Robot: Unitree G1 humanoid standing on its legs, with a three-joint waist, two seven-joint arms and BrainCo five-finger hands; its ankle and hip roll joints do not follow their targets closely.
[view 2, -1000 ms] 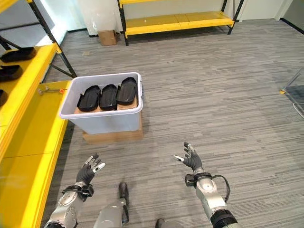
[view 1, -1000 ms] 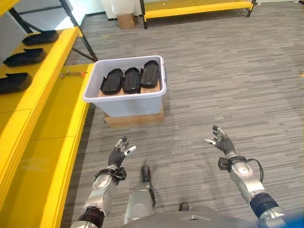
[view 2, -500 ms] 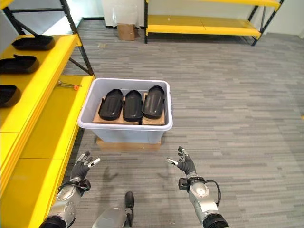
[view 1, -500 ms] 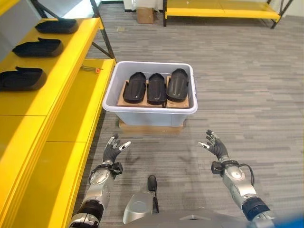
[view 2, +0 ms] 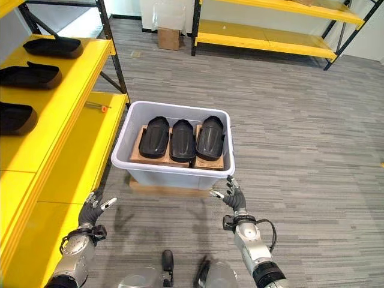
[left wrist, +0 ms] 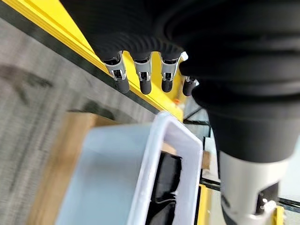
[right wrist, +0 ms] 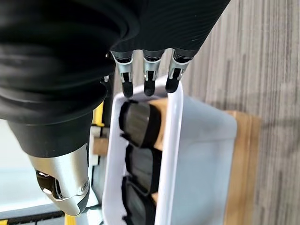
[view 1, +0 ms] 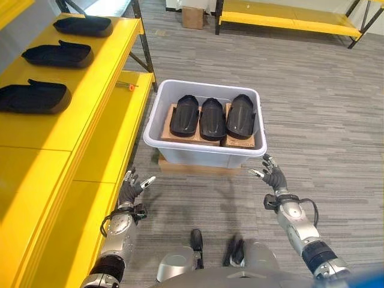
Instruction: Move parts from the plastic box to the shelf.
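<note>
A pale plastic box stands on a wooden board on the floor ahead of me. Three black moulded parts lie side by side in it on cardboard; the right wrist view shows them too. My left hand hovers open, low beside the yellow shelf, short of the box's near left corner. My right hand is open just off the box's near right corner, holding nothing. Three more black parts rest on the shelf's upper level.
A small orange-tipped tool lies on the shelf's lower level. A cardboard carton and a second yellow rack stand at the back. Grey carpet stretches out to the right of the box.
The camera has moved closer, so the box looks nearer and more central. Both hands now sit closer to the box's near corners, still open and holding nothing.
</note>
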